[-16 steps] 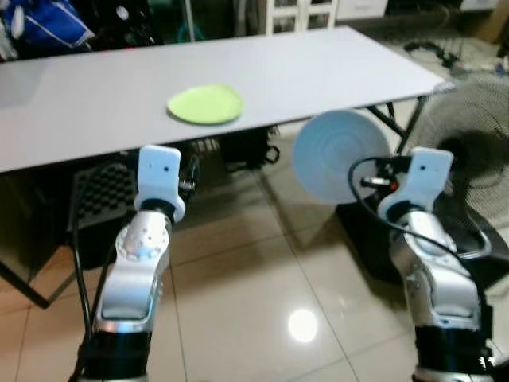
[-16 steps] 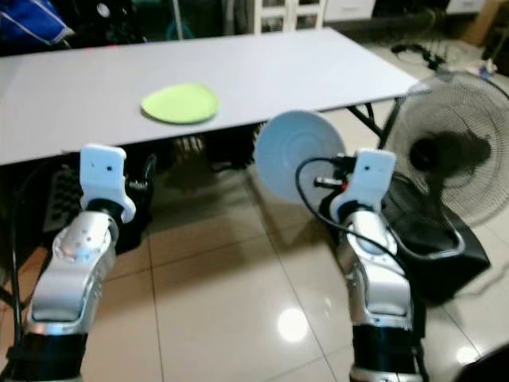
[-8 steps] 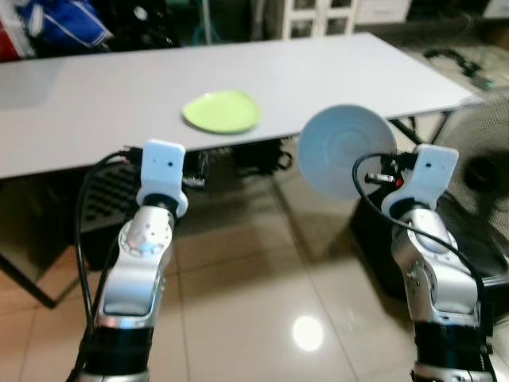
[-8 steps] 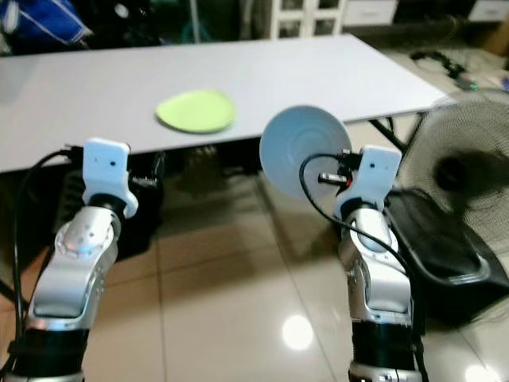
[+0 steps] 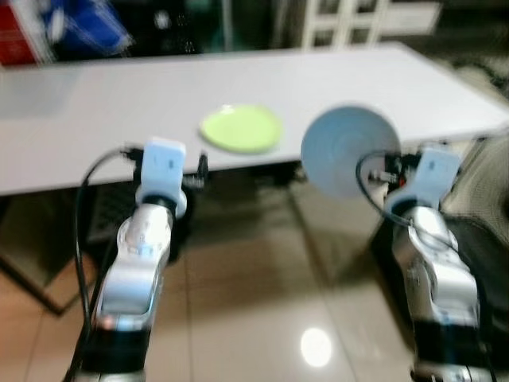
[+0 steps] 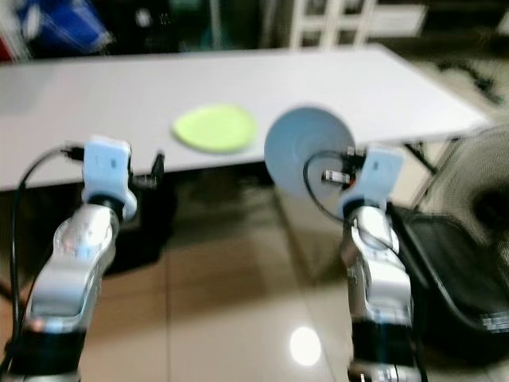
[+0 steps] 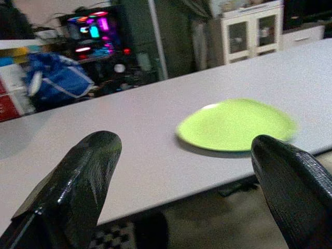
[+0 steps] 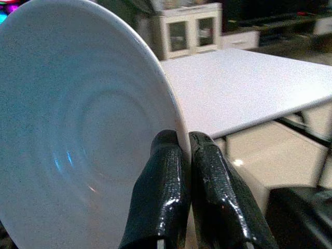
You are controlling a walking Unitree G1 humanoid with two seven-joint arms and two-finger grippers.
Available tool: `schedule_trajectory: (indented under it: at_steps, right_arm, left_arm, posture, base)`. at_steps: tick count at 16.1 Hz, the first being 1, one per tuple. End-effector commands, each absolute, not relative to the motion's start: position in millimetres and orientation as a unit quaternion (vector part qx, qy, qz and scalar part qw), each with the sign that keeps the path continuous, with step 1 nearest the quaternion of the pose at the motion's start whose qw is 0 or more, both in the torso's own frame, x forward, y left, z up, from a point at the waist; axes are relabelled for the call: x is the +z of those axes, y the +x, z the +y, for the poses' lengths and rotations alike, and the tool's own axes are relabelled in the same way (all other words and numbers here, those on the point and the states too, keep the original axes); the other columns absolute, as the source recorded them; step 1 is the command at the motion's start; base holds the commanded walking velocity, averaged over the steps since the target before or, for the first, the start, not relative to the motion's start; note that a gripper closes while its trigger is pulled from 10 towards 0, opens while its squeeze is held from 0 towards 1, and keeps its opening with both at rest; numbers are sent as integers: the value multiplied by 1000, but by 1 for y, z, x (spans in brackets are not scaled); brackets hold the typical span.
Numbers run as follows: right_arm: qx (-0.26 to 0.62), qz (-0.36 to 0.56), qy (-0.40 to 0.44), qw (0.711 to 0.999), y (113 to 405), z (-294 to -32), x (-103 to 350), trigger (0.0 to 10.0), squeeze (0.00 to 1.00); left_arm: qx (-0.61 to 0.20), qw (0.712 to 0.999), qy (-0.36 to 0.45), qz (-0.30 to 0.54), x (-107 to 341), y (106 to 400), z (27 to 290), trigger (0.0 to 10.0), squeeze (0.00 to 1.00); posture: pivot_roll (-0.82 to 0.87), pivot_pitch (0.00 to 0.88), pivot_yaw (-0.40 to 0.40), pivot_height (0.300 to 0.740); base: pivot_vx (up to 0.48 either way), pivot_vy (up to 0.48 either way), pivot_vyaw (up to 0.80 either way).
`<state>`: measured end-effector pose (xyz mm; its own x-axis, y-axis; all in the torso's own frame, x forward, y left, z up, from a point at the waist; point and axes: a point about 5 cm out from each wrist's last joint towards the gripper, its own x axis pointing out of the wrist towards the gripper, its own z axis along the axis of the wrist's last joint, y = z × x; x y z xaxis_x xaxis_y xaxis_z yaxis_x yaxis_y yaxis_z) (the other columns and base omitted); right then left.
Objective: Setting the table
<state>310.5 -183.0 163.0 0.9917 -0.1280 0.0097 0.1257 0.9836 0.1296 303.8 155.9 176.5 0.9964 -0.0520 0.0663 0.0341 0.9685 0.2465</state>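
So your right tool (image 8: 184,150) is pinching the rim of a pale blue plate (image 5: 350,153), fingers pressed tight on either side of the edge, and the plate is held up on its edge in the air, just off the near edge of the desk (image 5: 95,119) and over the tiled floor (image 5: 238,318). It's not touching the desk. Your left tool (image 7: 181,181) is spread wide with nothing between the fingers, held up just short of the desk's near edge, and its wrist camera looks straight across the desk top at the green plate (image 5: 241,128). That green plate lies flat on the desk, near the front edge, roughly between your two arms as the head cameras see it, a bit closer to the left one. The head views are pretty blurry, so small details are hard to call. Behind the desk you've got a white cabinet (image 7: 251,31) with glass doors, and a blue bag (image 7: 57,83) off to the left side. A black fan (image 6: 477,199) stands on the floor to your right, just past the desk's end.
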Motion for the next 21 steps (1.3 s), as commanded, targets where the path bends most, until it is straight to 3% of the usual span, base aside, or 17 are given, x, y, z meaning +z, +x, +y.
schedule_trajectory:
  at_steps: [1, 21]
  right_arm:
    - [-45, -40, 71, 996, 313, -174, 176, 10000, 0]
    - [-70, -33, 96, 992, 313, -198, 174, 10000, 0]
  left_arm:
    - [-22, 991, 131, -31, 176, 306, 159, 10000, 1000]
    - [-56, 987, 148, -18, 170, 300, 152, 10000, 1000]
  posture:
    - [32, 0, -9, 740]
    - [38, 0, 5, 740]
  base:
    - [480, 0, 0]
    - [454, 0, 0]
